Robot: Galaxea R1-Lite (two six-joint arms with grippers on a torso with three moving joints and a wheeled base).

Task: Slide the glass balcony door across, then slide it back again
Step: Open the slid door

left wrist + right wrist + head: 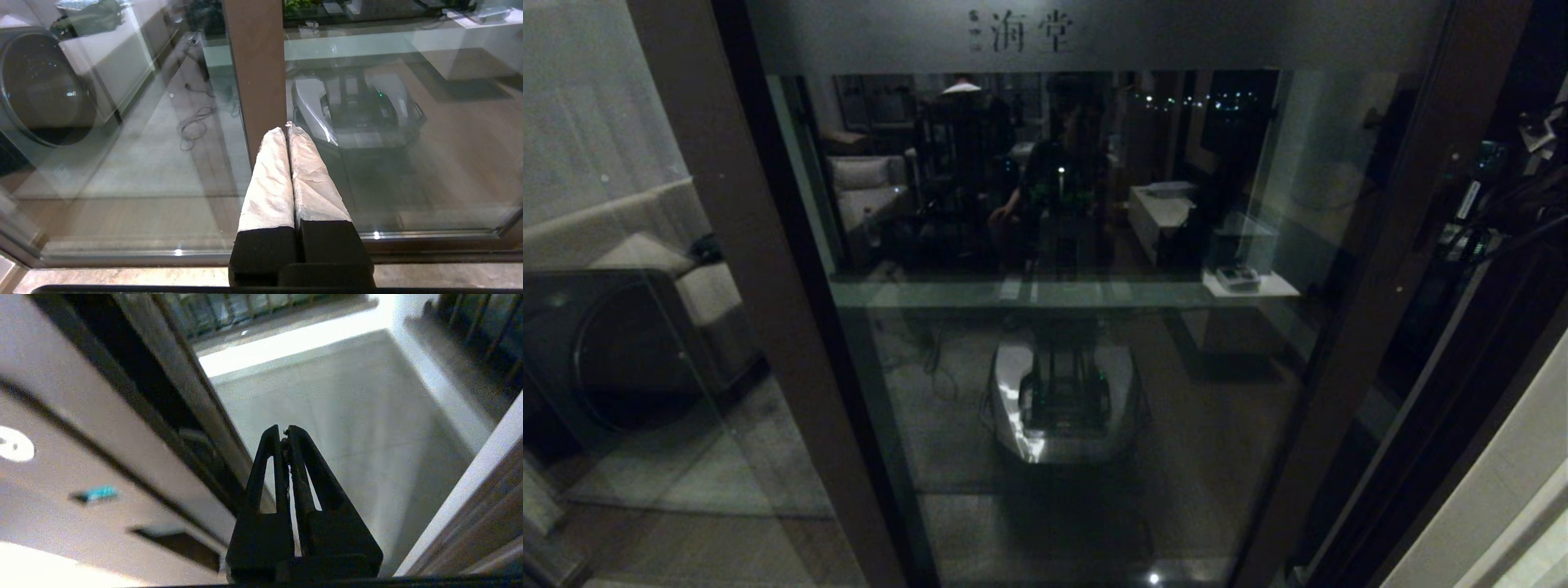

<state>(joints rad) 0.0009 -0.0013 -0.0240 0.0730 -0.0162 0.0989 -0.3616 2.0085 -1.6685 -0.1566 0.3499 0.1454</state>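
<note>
From my head, the door point(1062, 327) fills almost the whole view: a tall glass panel in a dark brown frame, with one stile point(760, 294) on my left and another stile point(1372, 310) on my right. The glass mirrors the room and my own base. Only the right one of my grippers shows in this view.

My left wrist camera shows what the head does not. My left gripper point(288, 130) points at a brown stile point(255, 73), and its two white-wrapped fingers point(269, 179) are pressed together with nothing between them. The tips lie at the stile's edge; I cannot tell if they touch it. Glass stands on both sides of this stile, and the bottom rail point(408, 245) runs below.

My right wrist camera looks at another place. My right gripper point(284, 435) has its black fingers point(261, 473) closed on nothing, beside dark frame rails point(163, 396), over a pale floor point(347, 416).
</note>
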